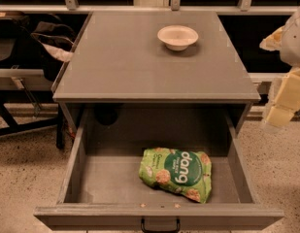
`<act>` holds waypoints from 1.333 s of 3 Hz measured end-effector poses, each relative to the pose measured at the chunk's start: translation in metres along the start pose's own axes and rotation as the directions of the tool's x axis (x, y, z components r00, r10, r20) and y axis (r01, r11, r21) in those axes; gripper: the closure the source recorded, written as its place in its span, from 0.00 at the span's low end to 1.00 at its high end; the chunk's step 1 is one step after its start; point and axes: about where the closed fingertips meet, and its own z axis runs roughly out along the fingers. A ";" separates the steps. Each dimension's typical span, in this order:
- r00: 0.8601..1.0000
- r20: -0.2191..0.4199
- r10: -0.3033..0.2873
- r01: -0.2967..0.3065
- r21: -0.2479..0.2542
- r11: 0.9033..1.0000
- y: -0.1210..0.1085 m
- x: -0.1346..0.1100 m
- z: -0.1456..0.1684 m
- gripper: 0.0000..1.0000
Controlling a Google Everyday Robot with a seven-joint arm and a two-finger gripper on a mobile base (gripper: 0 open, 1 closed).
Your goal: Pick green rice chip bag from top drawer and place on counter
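EDITOR: What sits closest to the lens in the camera view?

REPORTER: The small dark handle [160, 225] on the front of the top drawer [159, 211]. The drawer stands pulled out from the grey cabinet, its plain bottom seen from above.

EDITOR: And the green rice chip bag?

REPORTER: The green rice chip bag [176, 174] lies flat on the drawer bottom, right of centre and toward the front. Its white "dang" lettering is turned sideways. The bag touches neither side wall.

EDITOR: What is on the tabletop?

REPORTER: The tabletop [120, 67] carries a white bowl [177, 37], upright, toward the far edge and right of the middle, well apart from the bag below.

EDITOR: Where is the robot?

REPORTER: The gripper [284, 103] hangs at the right edge of the scene, outside the cabinet, about level with the tabletop's front edge and well apart from the bag. Its jaws are wide open. Speckled floor [23, 178] flanks the drawer on both sides.
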 end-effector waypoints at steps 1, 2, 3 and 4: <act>1.000 0.003 0.000 0.000 0.003 1.000 0.000 -0.001 -0.001 0.00; 0.998 0.061 0.000 0.000 0.005 1.000 -0.001 -0.002 0.001 0.00; 0.991 0.136 0.002 -0.002 -0.004 1.000 -0.001 -0.005 0.008 0.00; 0.979 0.206 -0.007 0.013 -0.029 0.999 0.000 -0.007 0.017 0.00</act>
